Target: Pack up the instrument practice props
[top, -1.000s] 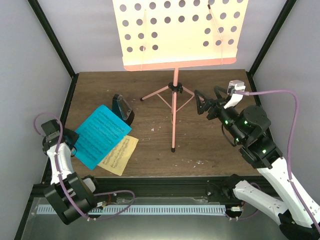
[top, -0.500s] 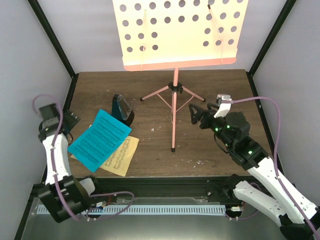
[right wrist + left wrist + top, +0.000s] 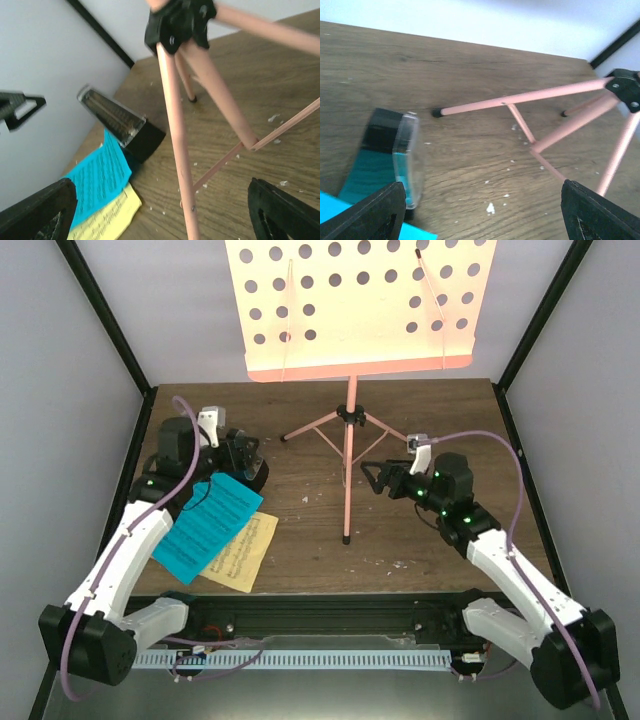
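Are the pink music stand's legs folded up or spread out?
Spread out. The pink music stand has its legs splayed from the black hub down to the table, and its pole stands upright.

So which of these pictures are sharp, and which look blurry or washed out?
Top view: sharp, evenly lit, though the pink stand's desk looks washed out. Left wrist view: the metronome looks smeared. Right wrist view: the tripod hub up close is blurred, the cyan sheet music behind it crisper.

Pink music stand [image 3: 360,350], desk dotted with round holes, black hub, ahead of right jaws. Black metronome [image 3: 390,155], clear face, ahead of left jaws. Cyan page [image 3: 205,535], black notation, over pale-yellow page [image 3: 245,552]. Brown wood-grain bench [image 3: 430,540], white flecks.
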### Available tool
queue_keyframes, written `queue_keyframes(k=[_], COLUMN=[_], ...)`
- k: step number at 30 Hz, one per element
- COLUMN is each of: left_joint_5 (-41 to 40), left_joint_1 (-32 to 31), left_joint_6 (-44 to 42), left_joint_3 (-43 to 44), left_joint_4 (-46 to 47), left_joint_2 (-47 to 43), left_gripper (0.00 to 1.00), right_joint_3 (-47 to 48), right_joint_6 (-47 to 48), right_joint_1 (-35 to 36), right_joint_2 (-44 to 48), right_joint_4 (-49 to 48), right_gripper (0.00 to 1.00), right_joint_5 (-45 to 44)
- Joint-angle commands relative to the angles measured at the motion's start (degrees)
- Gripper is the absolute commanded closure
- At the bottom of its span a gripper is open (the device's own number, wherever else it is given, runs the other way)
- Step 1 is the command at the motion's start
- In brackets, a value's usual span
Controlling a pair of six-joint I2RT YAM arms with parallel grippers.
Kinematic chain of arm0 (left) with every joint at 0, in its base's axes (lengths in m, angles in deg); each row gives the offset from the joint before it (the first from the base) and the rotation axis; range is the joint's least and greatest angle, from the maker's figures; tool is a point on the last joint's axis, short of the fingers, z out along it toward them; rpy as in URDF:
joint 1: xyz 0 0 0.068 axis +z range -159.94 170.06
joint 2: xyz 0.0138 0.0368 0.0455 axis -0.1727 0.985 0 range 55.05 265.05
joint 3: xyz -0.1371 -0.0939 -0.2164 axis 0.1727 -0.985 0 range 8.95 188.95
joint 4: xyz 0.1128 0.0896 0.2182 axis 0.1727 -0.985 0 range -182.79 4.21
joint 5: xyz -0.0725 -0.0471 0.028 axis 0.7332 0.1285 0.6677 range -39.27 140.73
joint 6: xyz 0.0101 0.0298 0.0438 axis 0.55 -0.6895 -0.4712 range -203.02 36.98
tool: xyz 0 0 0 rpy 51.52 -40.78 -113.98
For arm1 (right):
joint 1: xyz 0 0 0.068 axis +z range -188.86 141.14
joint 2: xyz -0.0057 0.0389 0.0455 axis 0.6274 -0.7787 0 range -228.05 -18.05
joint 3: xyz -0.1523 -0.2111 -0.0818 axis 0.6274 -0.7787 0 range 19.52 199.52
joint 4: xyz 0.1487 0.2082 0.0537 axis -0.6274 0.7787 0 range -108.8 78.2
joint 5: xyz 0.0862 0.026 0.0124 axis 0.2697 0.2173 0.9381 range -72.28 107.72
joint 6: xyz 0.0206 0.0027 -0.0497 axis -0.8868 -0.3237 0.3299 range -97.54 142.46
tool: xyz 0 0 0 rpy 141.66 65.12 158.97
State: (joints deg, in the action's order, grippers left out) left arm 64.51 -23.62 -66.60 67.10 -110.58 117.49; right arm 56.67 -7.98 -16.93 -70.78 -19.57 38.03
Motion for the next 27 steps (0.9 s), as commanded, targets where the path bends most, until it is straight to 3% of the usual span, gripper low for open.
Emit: queue_keyframes(k=[1,8,18,27], left_joint_5=[7.67,3.87,7.92,11.56], left_joint_1=[0.31,0.24,0.13,0.18], left_joint_6=[-1.34,-6.68,-1.78,-6.22], left_joint_3=[-2.23,-4.95,-7.02,-3.67], left_joint_4=[11.01,8.23,11.03,7.83], left_joint_2=[-3.2,-8.35,-7.41,-2.72], left_gripper=[0.15,0.15,0.17,0.17], right_joint_3=[-1.39,0.89,7.64,9.39], right_joint_6=[2.82,3.17,6.08,8.22], right_joint_1=[-0.4,-0.39,-0.35,-1.04], right_joint_2=[-5.3,-15.07,-26.81,-31.52], right_joint_4=[-9.14,-12.4,-18.92,-22.71], right_gripper=[0.09,0.26,0.28,0.35], right_joint_5=[10.08,6.57,13.06,16.14])
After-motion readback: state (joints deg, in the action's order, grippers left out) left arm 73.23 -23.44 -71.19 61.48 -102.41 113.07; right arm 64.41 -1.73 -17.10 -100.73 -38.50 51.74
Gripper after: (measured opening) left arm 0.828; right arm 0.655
